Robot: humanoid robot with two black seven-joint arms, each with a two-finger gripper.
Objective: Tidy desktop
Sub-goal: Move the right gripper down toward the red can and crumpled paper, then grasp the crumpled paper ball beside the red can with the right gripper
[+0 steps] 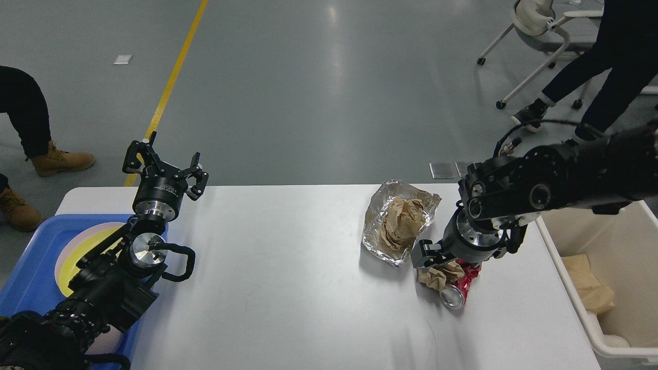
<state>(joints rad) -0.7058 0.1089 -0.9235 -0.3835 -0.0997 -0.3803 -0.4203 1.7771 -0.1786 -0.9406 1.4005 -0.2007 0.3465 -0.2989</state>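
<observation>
The white desktop (288,267) carries a sheet of crumpled foil (378,236) holding a wad of brown paper (403,218). Just right of it lie a brown paper ball (437,275) and a crushed red can (460,288), touching each other. My right gripper (437,259) points down right over the paper ball. One black finger shows at its left; the wrist hides the other. My left gripper (163,163) stands open and empty above the desktop's far left edge.
A blue tray (31,272) with a yellow plate (77,252) sits at the left under my left arm. A cream bin (559,267) stands off the right edge with brown paper (588,290) inside. People and a wheeled chair (534,20) stand on the floor beyond.
</observation>
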